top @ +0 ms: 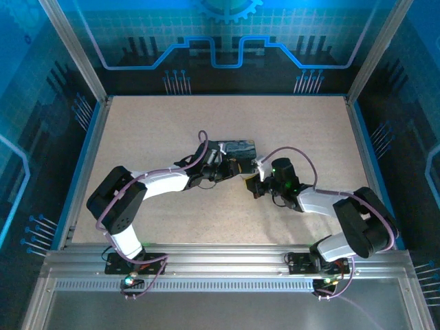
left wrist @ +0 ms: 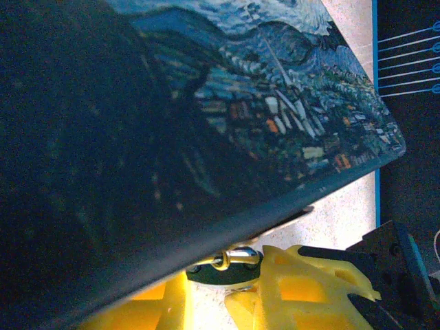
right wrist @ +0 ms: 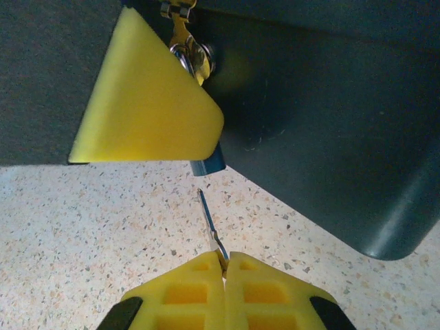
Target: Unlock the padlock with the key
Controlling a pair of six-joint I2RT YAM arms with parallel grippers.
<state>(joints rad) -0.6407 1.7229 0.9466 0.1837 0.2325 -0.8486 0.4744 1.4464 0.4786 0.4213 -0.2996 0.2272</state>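
Your right gripper (right wrist: 225, 260), at the bottom centre of the right wrist view, is clamped tight on the key (right wrist: 208, 218). The key's tip points up, just short of the padlock (right wrist: 208, 165) at mid-frame. Your left gripper (left wrist: 220, 278) appears to pinch that padlock just beneath the painted tin (left wrist: 289, 103).

A blue rectangular tin (top: 238, 146) painted with a swirling night sky was held up above the middle of a pale speckled table (top: 172, 124). In the left wrist view its lid (left wrist: 275, 103) showed a small village under dark hills. In the right wrist view its plain dark side (right wrist: 330, 103) stood raised above the tabletop (right wrist: 82, 220). Blue circuit-patterned walls (top: 220, 41) enclosed the table, and an aluminium rail (top: 227, 265) ran along the near edge.
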